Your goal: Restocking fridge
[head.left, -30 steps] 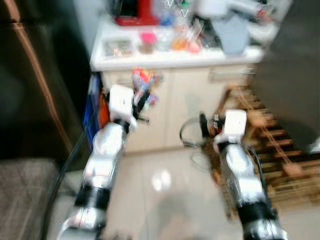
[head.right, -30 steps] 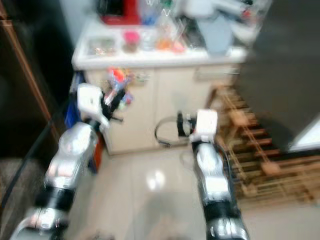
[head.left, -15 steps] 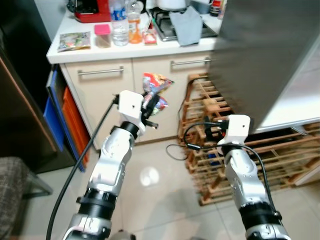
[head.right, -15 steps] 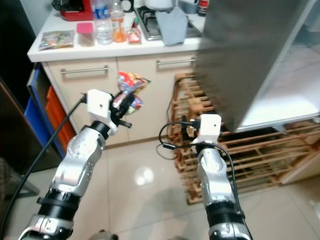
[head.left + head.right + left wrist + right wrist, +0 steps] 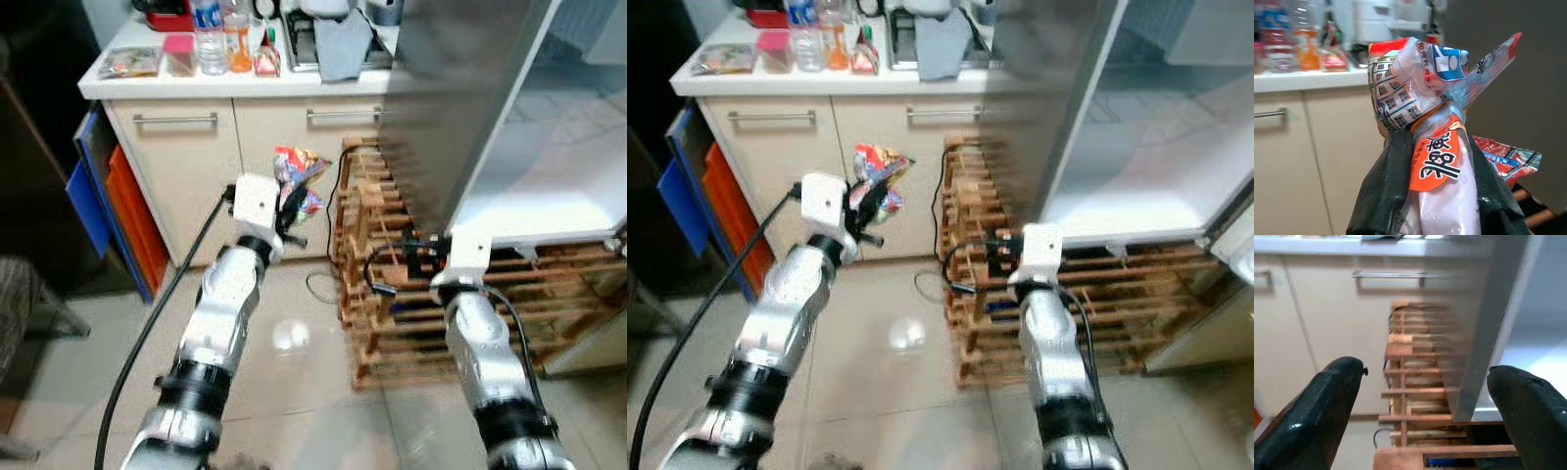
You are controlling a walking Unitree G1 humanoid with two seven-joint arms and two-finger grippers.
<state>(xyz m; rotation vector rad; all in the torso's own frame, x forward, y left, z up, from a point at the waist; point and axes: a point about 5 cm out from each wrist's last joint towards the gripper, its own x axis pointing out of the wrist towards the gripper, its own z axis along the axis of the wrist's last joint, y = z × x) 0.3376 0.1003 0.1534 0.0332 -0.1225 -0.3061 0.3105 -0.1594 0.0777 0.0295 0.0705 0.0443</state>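
Red-and-white snack packets (image 5: 1425, 132) stay clamped between the left gripper (image 5: 290, 204)'s black fingers (image 5: 1382, 196), held upright at centre-left of the head view, long axis vertical, crimped tops pointing up before the beige cabinet (image 5: 176, 166). Since half a second ago the camera has swung right: the counter (image 5: 108, 86) sits further toward upper left, the wooden rack (image 5: 377, 255) is nearer centre, and more of the grey fridge door (image 5: 460, 88) and white shelf (image 5: 549, 196) shows. Lower right, the right gripper (image 5: 1430, 406) holds its fingers wide apart, empty.
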